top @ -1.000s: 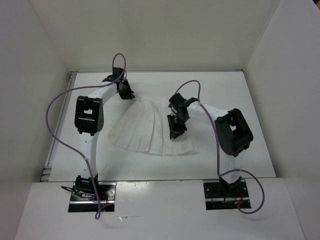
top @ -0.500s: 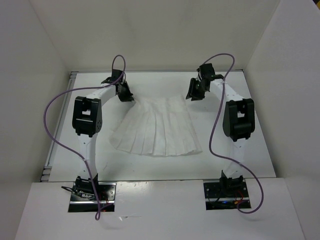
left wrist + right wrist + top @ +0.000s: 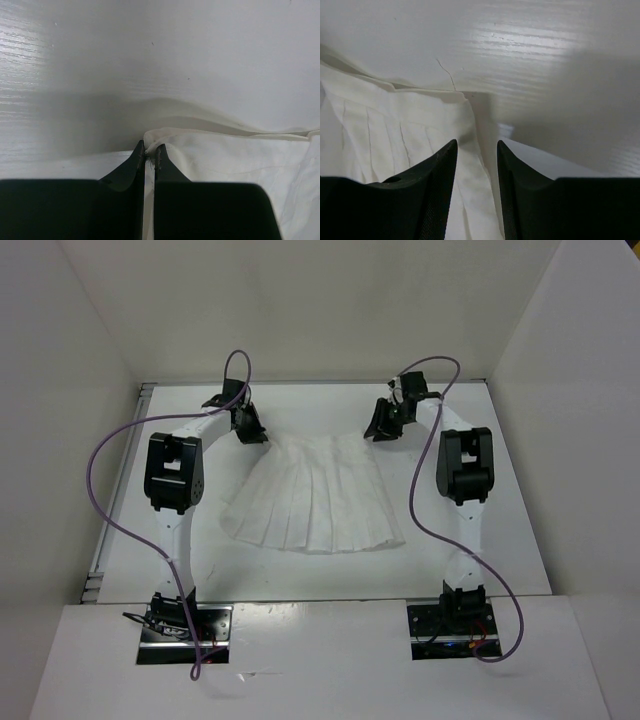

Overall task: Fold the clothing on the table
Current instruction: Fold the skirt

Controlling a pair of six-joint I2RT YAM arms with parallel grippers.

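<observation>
clothing (image 3: 315,495): white, pleated, flat at the centre of the desk (image 3: 505,540); likely thin, light, floppy.
left gripper (image 3: 150,150): jaws pinching its 11 o'clock corner.
right gripper (image 3: 476,147): jaws parted above the 1 o'clock corner, the sensible hold.

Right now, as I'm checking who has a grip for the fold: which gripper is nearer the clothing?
Left. The left gripper is shut on the clothing's far-left corner. The right gripper hangs open over its far-right corner, not closed on it.
</observation>
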